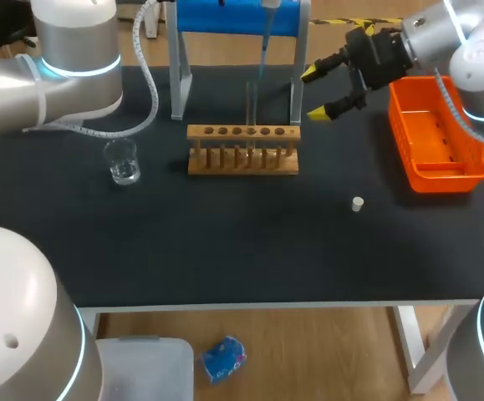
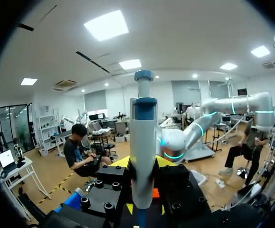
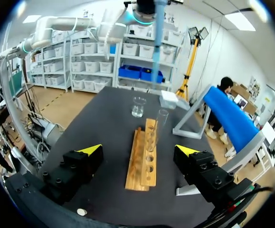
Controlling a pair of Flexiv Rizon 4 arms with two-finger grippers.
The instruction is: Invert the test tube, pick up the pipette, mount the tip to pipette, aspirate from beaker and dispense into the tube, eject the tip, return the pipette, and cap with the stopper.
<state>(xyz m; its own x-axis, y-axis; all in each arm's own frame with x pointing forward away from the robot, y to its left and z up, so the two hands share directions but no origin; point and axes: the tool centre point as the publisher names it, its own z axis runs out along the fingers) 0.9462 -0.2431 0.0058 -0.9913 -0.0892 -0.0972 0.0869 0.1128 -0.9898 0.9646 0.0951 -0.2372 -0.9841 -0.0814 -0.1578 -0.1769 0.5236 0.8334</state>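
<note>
Roughly the first third of the job looks done, judging from how things lie on the table [image 1: 225, 251]. The blue stand [image 1: 233, 15] at the far edge is without its pipette [image 2: 143, 118], which the left end effector [image 2: 143, 162] holds clenched between its yellow-tipped fingers, raised above the stand and the rack; the pick-up step therefore seems complete. The orange basket [image 1: 438, 171] sits at the right side, and it looks empty. The wooden rack [image 1: 242, 159] stands mid-table just in front of the stand. The right end effector [image 1: 313, 92] hangs released, its fingers spread wide and gripping nothing, just beside the rack's right end. The beaker [image 1: 123, 163] stands apart to the left of the rack with clear liquid in it. The test tube [image 3: 161, 123] stands upright in the rack, so the inverting is probably finished. Whether a tip is mounted on the pipette's thin lower end, or liquid drawn up, I cannot tell. The stopper [image 1: 357, 203] lies loose on the table in front of the basket, so capping, along with ejecting the tip and returning the pipette, is left
</note>
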